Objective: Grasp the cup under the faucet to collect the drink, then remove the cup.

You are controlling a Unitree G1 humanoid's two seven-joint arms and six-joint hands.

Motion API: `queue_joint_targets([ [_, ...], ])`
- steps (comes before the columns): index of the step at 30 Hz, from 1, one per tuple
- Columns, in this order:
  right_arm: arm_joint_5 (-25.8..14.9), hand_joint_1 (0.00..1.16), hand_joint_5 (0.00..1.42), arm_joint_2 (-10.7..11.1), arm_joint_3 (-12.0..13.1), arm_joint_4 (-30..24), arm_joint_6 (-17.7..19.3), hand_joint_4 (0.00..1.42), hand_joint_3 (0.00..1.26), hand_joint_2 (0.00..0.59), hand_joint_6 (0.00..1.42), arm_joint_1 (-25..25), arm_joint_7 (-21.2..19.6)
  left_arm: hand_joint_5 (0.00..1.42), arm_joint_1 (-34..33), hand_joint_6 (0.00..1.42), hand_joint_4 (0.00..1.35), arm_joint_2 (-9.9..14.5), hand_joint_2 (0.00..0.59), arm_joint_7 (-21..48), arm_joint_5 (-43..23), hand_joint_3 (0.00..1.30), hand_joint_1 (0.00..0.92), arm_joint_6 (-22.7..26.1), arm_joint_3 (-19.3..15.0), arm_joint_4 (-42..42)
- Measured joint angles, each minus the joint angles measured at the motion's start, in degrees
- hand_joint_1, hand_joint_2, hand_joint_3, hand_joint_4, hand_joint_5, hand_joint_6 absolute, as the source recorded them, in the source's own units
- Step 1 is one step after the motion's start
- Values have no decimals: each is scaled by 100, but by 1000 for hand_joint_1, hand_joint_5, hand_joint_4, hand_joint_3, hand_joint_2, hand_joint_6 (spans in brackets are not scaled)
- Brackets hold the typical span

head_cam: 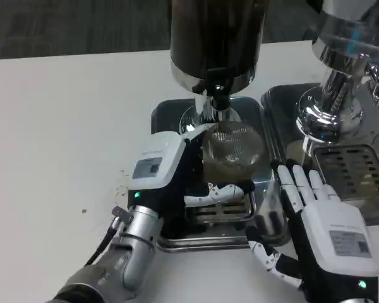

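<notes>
Nearest the camera, the right hand (322, 230) lies low at the front right, its white back upward and its white-and-black fingers (301, 186) stretched apart toward the far side, holding nothing; its thumb juts left over the front edge of the shiny metal drip tray (205, 241). Across from it, the left hand (177, 173) reaches in from the silver forearm (123, 252) at the lower left, its white back (with a small grey label) turned to the camera. Its fingers wrap round the clear plastic cup (232, 150), one white finger curving across the cup's foot just above the slotted grate of the tray. The cup stands upright on that grate, directly under the chrome faucet (215, 104) of the tall dark cylindrical drink dispenser (218, 38), and its lower part looks brownish, though how full it is cannot be told. To the right, a second chrome dispenser (338, 82) stands on its own tray beside the first. Everything rests on the white table (63, 126).
</notes>
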State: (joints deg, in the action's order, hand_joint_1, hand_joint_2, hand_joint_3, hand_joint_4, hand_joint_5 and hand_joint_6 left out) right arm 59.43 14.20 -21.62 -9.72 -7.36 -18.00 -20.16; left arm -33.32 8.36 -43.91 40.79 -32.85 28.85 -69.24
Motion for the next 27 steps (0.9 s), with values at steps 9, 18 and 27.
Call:
queue_joint_targets([
  [9,-15,447,0,2,27,0,2,0,35,365,82,-4,0,582,25,505,241,6,51,-80,5,170,192,6,20,6],
  [18,-32,443,0,8,37,1,12,0,35,365,82,4,0,521,135,414,202,89,27,-114,-9,156,60,-127,-53,71],
  [27,-110,443,0,20,50,14,42,0,35,365,82,99,1,441,328,326,154,384,0,-257,-245,134,0,-510,-319,352],
])
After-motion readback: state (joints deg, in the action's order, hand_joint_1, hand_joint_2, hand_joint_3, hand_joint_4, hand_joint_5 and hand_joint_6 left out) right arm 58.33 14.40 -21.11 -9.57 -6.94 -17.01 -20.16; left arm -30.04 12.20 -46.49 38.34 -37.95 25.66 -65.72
